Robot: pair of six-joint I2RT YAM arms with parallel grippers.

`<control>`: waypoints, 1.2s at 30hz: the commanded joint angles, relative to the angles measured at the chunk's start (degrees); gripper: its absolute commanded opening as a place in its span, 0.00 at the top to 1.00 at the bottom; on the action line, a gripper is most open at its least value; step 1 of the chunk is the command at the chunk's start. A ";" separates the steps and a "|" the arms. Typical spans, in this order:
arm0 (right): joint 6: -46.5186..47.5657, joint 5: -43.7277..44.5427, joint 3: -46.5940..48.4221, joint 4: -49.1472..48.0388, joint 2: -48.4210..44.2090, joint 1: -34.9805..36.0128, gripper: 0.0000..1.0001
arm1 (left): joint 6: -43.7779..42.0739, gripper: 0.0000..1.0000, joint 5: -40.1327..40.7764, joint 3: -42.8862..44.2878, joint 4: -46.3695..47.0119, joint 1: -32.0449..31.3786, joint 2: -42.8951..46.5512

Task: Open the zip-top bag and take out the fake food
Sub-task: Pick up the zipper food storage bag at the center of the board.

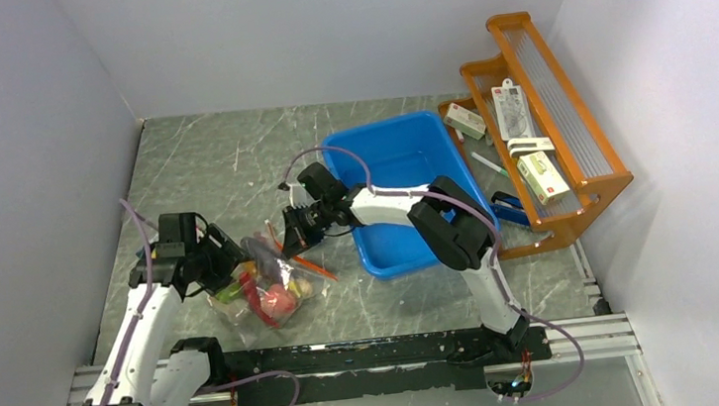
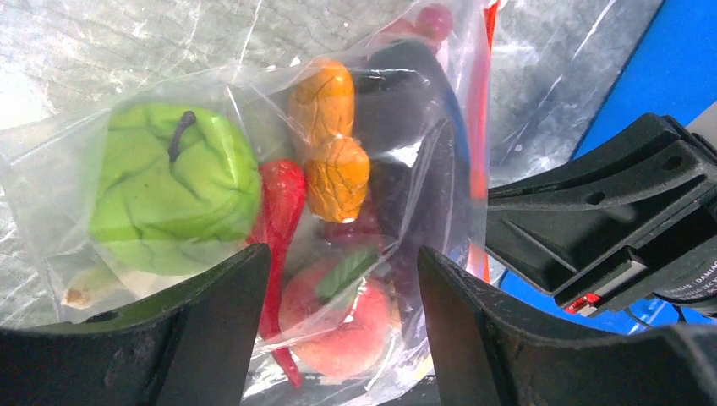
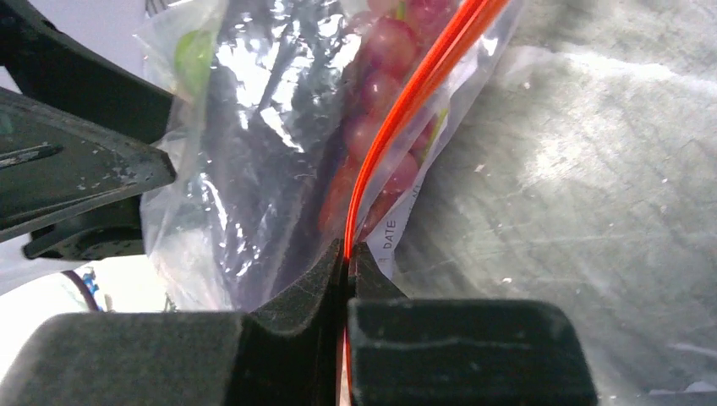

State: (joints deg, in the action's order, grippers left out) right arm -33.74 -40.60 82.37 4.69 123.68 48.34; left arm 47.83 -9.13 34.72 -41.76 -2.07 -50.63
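Note:
The zip-top bag (image 1: 267, 293) lies on the table left of the blue bin, its clear plastic full of fake food. Through it I see a green apple (image 2: 173, 186), an orange piece (image 2: 330, 144), a red pepper (image 2: 279, 211) and a pink peach (image 2: 342, 317). My left gripper (image 2: 342, 254) is open over the bag (image 2: 254, 93), its fingers either side of the peach. My right gripper (image 3: 348, 249) is shut on the bag's red-orange zip strip (image 3: 406, 110), with dark red grapes (image 3: 380, 93) just behind it. From above, the right gripper (image 1: 289, 232) sits at the bag's far end and the left gripper (image 1: 227, 267) at its left side.
A blue bin (image 1: 401, 159) stands right of the bag, behind the right arm. An orange wooden rack (image 1: 569, 143) with small boxes stands at the far right. The right arm's wrist (image 2: 609, 220) shows close beside the left gripper. White walls enclose the table.

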 commanded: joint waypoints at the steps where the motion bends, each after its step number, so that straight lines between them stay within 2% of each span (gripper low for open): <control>1: -4.38 0.25 -2.60 -6.11 -4.45 0.20 1.00 | 0.64 0.24 0.67 3.01 -2.16 0.48 2.28; 5: -7.16 1.41 -6.73 -10.98 -8.33 0.48 1.00 | 0.53 0.24 3.91 4.82 -4.69 0.47 3.99; 9: -6.07 4.06 -8.67 -11.64 -12.59 0.71 1.00 | -0.75 0.22 5.26 6.43 -5.82 0.47 5.80; 15: 0.64 8.40 -7.03 -6.26 -16.66 2.16 1.00 | -5.93 0.20 1.90 9.12 -3.01 0.48 6.89; 20: 8.12 13.33 -4.82 -1.28 -21.77 3.13 1.00 | -9.22 0.20 4.74 13.22 -1.67 0.48 7.96; 24: 11.06 14.24 -6.08 -3.23 -27.65 3.12 1.00 | -11.03 0.19 6.29 14.37 2.45 0.48 12.93; 29: 11.66 11.38 -7.35 -6.06 -32.56 3.14 1.00 | -12.56 0.16 8.61 12.63 8.04 0.43 21.22; 36: 11.23 7.67 -8.03 -6.07 -33.68 3.20 1.00 | -19.82 0.14 2.72 7.26 17.06 0.43 31.50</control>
State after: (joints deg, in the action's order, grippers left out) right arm -23.24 -29.36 74.98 0.56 90.63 51.53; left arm 33.71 -3.11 45.17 -32.08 -2.07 -22.72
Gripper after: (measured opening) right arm 0.010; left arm 0.868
